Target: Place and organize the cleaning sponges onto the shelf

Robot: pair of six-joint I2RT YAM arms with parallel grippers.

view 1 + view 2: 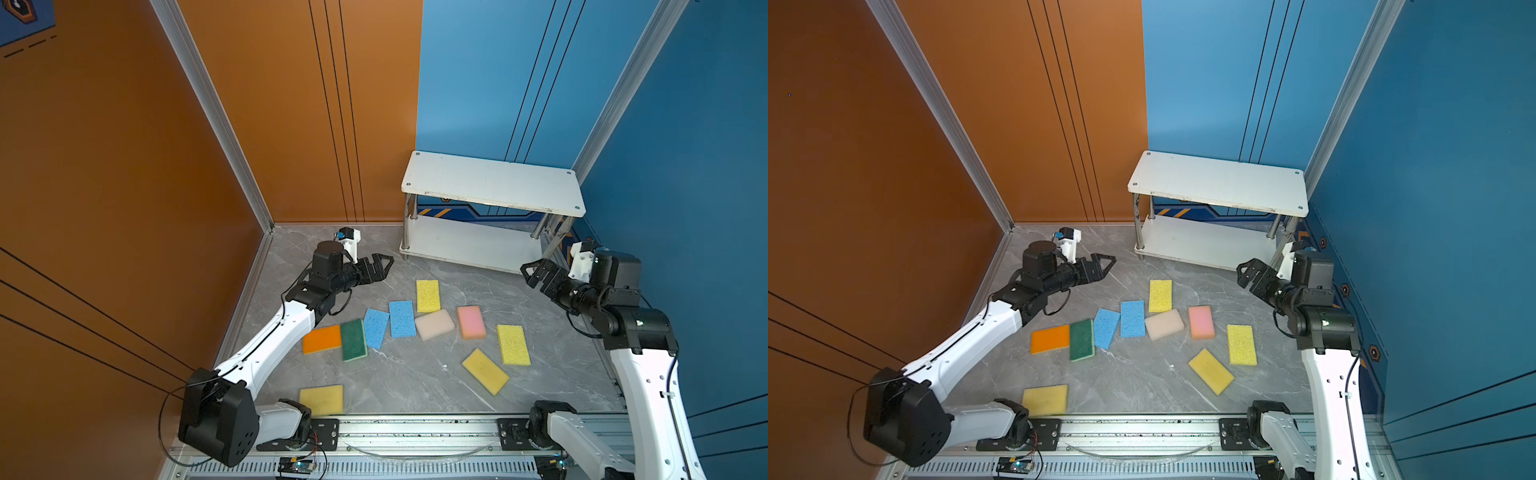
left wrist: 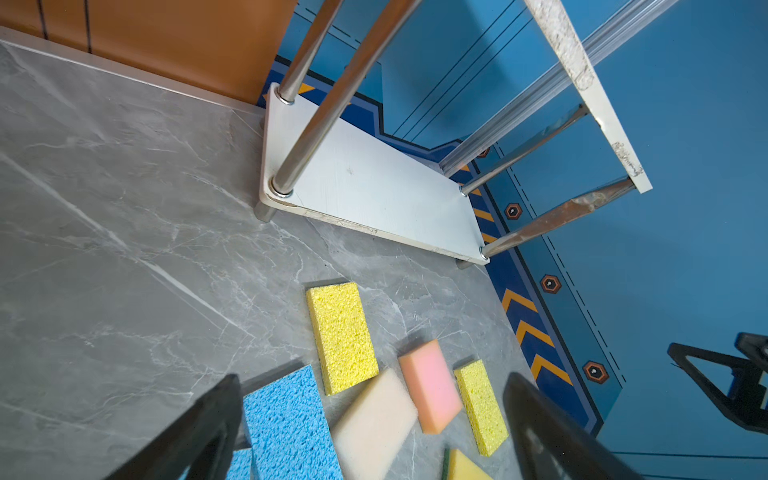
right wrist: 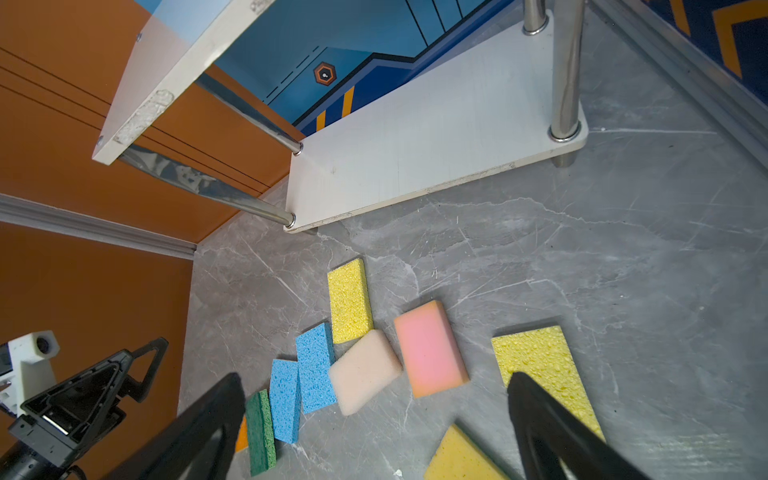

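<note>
On the grey marble-patterned tabletop (image 1: pixel 415 386), just before the white two-tier shelf (image 1: pixel 492 183) with shiny metal legs, all ten flat rectangular foam cleaning sponges (image 1: pixel 485 371) are being shown lying loose, and both shelf boards are being left bare. Nearest the shelf a porous yellow sponge (image 1: pixel 428 296) is being shown; just on its near side a pair of blue sponges (image 1: pixel 402 318), a rounded off-white sponge (image 1: pixel 434 324) and a pink sponge (image 1: pixel 471 322) are being grouped closely, the off-white one appearing to touch its yellow and blue neighbours. A dark green sponge (image 1: pixel 354 340) is being shown flush against an orange sponge (image 1: pixel 322 339) at the left, and three further yellow sponges (image 1: pixel 513 344) are being shown well apart at the right and front. Each block is being judged light, soft and compressible, rough enough not to slip and not fragile; a pinch across the short width at mid-length, made from above, is being advised, since only thin side edges are being offered. The left gripper (image 1: pixel 384 266) is being held above the table left of the cluster, its forearm stretched forward and its fingers pointing towards the shelf's left legs; the right gripper (image 1: pixel 526 275) is being held beside the shelf's right end, pointing inward. Both pairs of jaws are being held spread wide, with nothing between them
</note>
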